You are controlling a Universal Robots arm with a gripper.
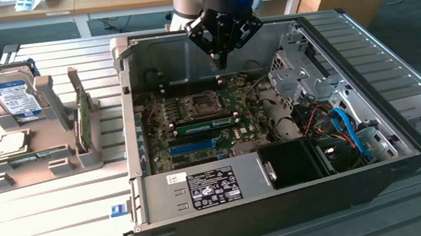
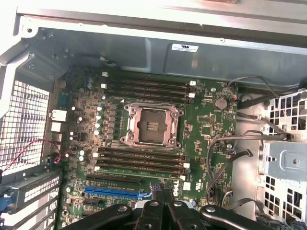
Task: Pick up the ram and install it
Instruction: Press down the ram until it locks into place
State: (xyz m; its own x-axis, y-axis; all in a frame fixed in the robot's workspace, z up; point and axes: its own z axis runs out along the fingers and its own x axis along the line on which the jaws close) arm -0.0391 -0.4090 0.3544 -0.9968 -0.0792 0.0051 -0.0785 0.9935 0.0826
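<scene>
- The ram [image 1: 80,120] stands on edge in a grey holder [image 1: 54,170] at the exterior view's left. It sits outside the open computer case [image 1: 287,202] and well apart from the gripper.
- The gripper [image 1: 222,61] hangs over the back of the case above the motherboard [image 1: 197,141]. Its fingers are clenched together with nothing between them, and the wrist view also shows the gripper [image 2: 162,196] closed and empty.
- Judged from this, the pick has not been made. The stick is untouched in its holder, so both grasping it and seating it remain.
- In the wrist view, the memory slots [image 2: 139,160] beside the square socket [image 2: 151,125] look dark, but one of them holds a green stick.
- In the exterior view, a green strip [image 1: 207,124] lies along those same slots near the socket [image 1: 196,104]. It is a seated stick.
- A second green stick [image 1: 36,156] lies flat in the holder, its details too small to read.
- A hard drive [image 1: 14,98] stands behind it.
- The ram's far face and its lower edge in the holder are hidden.
</scene>
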